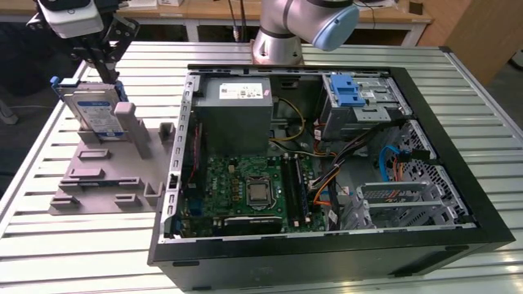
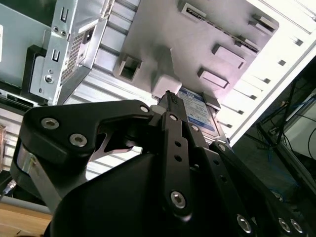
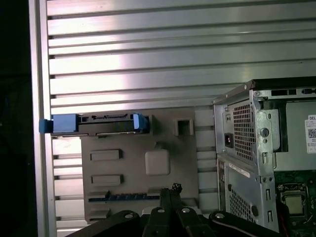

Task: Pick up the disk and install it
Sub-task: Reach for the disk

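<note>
Gripper (image 1: 106,75) fingers pressed together, empty, hovering just above disk (image 1: 92,111) standing upright in grey fixture (image 1: 92,184), beside open computer case (image 1: 327,257).

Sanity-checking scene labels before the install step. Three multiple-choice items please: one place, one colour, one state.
1. The flat silver rectangular disk sits: A in the grey plastic fixture; B inside the black computer case; C on bare table.
2. Its plastic carrier frame is: A red; B blue; C yellow.
3. The disk: A lies flat; B stands on edge; C hangs in air.
A, slotted in the fixture; B, blue ends in the first wrist view; B, label face vertical.
</note>
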Robot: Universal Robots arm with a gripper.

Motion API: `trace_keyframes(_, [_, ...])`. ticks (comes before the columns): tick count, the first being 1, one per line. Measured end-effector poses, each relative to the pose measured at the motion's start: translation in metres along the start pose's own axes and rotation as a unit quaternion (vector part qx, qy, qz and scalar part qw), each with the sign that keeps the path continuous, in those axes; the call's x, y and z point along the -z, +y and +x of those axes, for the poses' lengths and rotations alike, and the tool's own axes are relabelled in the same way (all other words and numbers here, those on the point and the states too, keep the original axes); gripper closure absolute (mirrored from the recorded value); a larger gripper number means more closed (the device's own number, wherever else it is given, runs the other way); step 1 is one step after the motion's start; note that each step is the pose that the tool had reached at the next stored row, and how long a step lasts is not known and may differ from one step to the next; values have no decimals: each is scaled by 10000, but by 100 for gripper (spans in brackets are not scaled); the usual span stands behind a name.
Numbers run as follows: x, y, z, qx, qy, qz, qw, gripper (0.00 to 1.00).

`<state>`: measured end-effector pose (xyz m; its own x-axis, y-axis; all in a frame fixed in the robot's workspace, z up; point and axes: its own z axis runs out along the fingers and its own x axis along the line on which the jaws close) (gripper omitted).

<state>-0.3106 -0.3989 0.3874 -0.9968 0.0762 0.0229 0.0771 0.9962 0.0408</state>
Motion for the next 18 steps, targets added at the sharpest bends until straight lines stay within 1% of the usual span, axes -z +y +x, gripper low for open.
trace_keyframes(5, [-4,-5,96,-1,19,1,10000,89])
trace_keyframes(10, [-11,59,163,-1,33,2,10000,89])
trace_keyframes(18, [-19,106,208,-2,38,2,10000,89])
